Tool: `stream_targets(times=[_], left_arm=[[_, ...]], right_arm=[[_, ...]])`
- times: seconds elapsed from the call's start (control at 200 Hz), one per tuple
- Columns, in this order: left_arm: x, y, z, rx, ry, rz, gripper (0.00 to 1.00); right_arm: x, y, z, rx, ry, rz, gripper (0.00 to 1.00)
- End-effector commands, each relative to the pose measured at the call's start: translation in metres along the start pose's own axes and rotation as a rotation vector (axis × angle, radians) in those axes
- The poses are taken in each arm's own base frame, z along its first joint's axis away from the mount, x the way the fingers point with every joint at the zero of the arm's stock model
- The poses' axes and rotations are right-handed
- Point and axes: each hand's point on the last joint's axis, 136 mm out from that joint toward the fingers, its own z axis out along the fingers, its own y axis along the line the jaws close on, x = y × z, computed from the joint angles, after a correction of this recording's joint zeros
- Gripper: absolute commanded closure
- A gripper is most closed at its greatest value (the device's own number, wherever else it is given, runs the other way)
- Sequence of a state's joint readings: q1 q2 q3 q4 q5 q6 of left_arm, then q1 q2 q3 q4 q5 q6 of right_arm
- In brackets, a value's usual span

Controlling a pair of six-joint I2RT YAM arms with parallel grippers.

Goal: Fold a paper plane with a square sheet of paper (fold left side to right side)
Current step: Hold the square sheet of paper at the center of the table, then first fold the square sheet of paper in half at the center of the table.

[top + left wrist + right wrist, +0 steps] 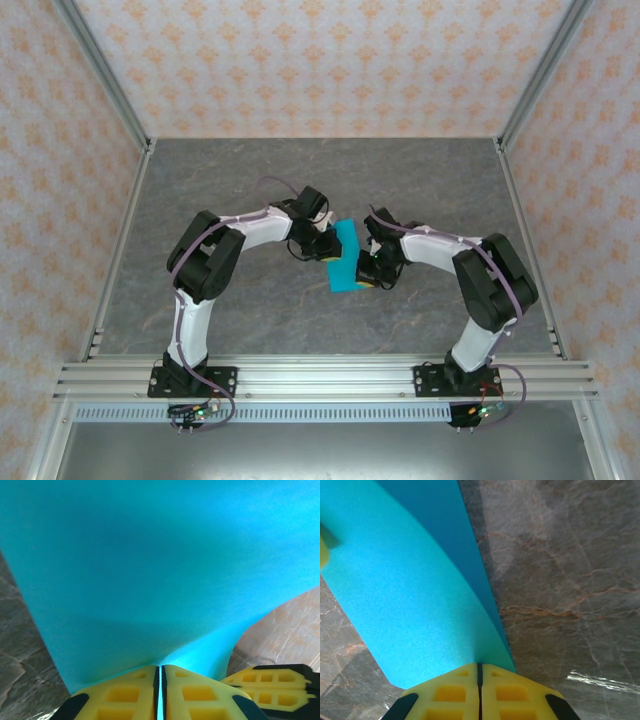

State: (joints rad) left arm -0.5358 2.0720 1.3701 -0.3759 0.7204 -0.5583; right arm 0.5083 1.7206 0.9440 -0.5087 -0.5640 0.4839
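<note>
Top external view has the square sheet of paper point(345, 262) over the middle of the grey table point(420, 180), between both wrists, which cover its side edges. Left wrist view: the left gripper point(160, 670) has its yellow fingers pressed together on the sheet's near edge, a cyan sliver between them; the far edge is cut off. Right wrist view: the right gripper point(480, 667) pinches the bowed sheet likewise; any creases are impossible to make out

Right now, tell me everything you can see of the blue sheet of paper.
The square sheet of paper is thin, plain bright cyan and unmarked. It bows in a curve above the grey table, near its middle. The left tool and the right tool are each shut on an edge.
</note>
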Motion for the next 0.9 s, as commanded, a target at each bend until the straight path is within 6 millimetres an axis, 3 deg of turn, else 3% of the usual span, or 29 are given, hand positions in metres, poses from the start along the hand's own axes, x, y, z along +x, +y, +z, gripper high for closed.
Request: stream_targets(times=[0.0, 0.35, 0.896], left_arm=[[-0.008, 0.012, 0.001, -0.054, -0.002, -0.016, 0.87], [-0.022, 0.031, 0.003, -0.09, 0.0, -0.008, 0.89], [-0.067, 0.055, -0.011, -0.088, -0.095, -0.006, 0.89]], right_arm=[[0.014, -0.047, 0.017, 0.196, 0.044, 0.036, 0.92], [0.016, -0.064, 0.013, 0.287, 0.049, 0.031, 0.92], [0.026, -0.081, 0.015, 0.362, 0.097, 0.021, 0.92]])
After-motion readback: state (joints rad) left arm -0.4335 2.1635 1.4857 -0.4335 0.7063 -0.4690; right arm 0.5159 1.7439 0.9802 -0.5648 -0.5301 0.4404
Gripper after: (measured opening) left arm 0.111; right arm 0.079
